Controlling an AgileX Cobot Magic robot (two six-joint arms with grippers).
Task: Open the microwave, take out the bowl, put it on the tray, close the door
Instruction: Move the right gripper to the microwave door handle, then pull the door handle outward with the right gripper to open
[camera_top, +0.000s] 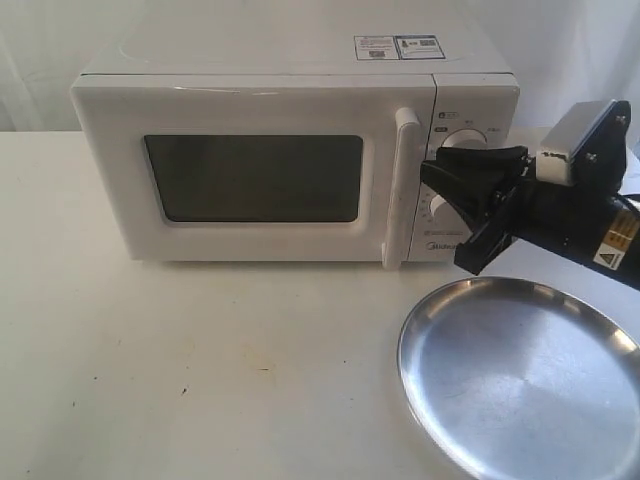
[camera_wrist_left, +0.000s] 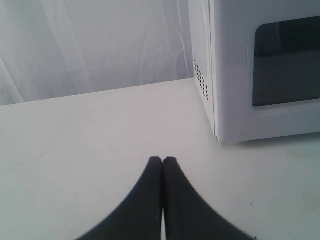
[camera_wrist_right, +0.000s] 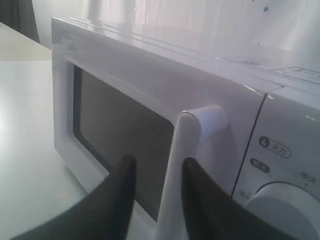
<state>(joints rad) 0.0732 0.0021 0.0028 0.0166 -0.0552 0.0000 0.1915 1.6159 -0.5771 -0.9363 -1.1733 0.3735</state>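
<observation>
The white microwave (camera_top: 270, 90) stands at the back of the table with its door (camera_top: 250, 115) shut and its window dark. The bowl is out of view. The silver tray (camera_top: 525, 385) lies at the front right. My right gripper (camera_top: 440, 195) is open in front of the control panel, just right of the vertical bar handle (camera_top: 403, 185). In the right wrist view the handle (camera_wrist_right: 195, 125) runs between the spread fingers of that gripper (camera_wrist_right: 158, 161); I cannot tell whether they touch it. My left gripper (camera_wrist_left: 162, 160) is shut on nothing above the bare table, left of the microwave's side (camera_wrist_left: 202, 75).
The two knobs are partly covered by the right gripper; the upper knob (camera_top: 462, 138) shows above it. White curtains hang behind the table (camera_top: 200, 370). The tray reaches past the frame's right and lower edges.
</observation>
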